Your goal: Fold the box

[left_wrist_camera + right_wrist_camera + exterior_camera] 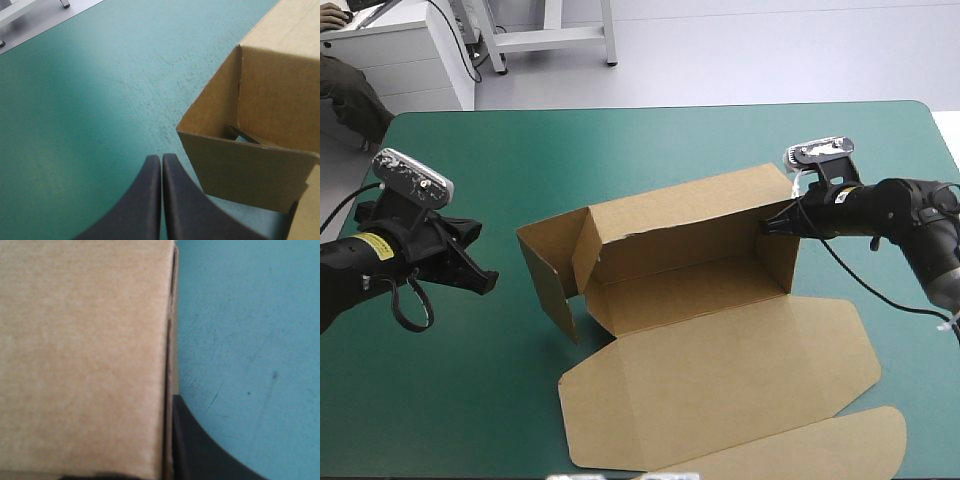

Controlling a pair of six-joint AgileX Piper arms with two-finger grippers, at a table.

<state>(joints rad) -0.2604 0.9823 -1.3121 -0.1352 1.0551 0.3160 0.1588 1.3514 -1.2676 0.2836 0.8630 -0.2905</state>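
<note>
Brown cardboard box (720, 340), walls raised, lid flat, is set midway on the teal-green counter (620, 150). Its right end wall is clamped between the fingers of the right gripper (767, 226); those of the left gripper (488, 283) are clenched empty near its left wall.

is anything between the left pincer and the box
Nothing visible. Only the teal-green cover lies between the shut left pincer and the box, whose raised end wall faces it.

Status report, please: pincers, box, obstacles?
Left pincer shut, clear of box. Right pincer shut on box's right wall. Walls raised, lid flat. No obstacle seen.
</note>
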